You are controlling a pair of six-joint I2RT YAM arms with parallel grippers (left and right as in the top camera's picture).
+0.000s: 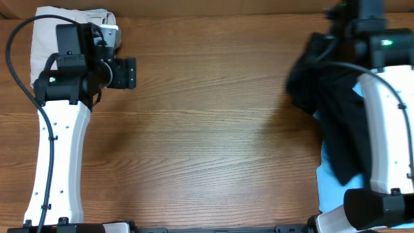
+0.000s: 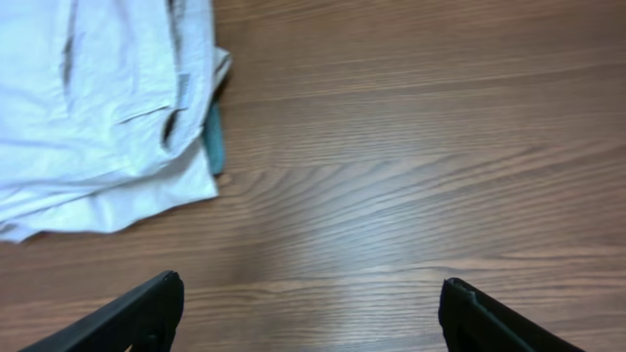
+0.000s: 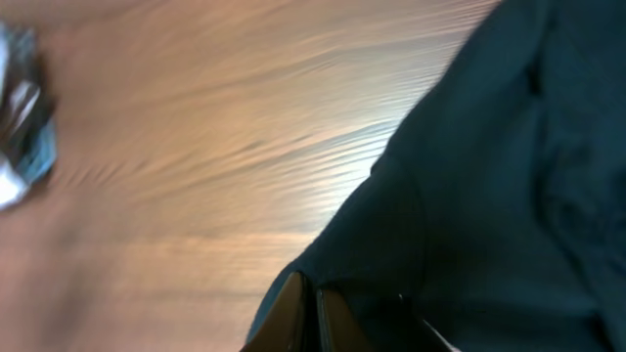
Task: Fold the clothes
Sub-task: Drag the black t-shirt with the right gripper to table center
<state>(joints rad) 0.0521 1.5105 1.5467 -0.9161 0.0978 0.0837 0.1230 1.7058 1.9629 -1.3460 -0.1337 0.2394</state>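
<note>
A large black garment (image 1: 326,103) hangs bunched at the right side of the table and fills the right of the right wrist view (image 3: 489,176). My right gripper (image 3: 315,313) is shut on an edge of it and holds it lifted. A light-blue garment (image 1: 330,178) lies under it at the right edge. Folded pale beige trousers (image 1: 65,26) lie at the far left corner and also show in the left wrist view (image 2: 98,108), with a teal strip (image 2: 212,142) at their edge. My left gripper (image 2: 313,313) is open and empty over bare wood beside the trousers; it also shows in the overhead view (image 1: 124,72).
The wooden table (image 1: 207,142) runs between the two arms. The right arm's white link (image 1: 385,129) crosses over the black garment. A blurred pale bundle (image 3: 20,166) shows at the left of the right wrist view.
</note>
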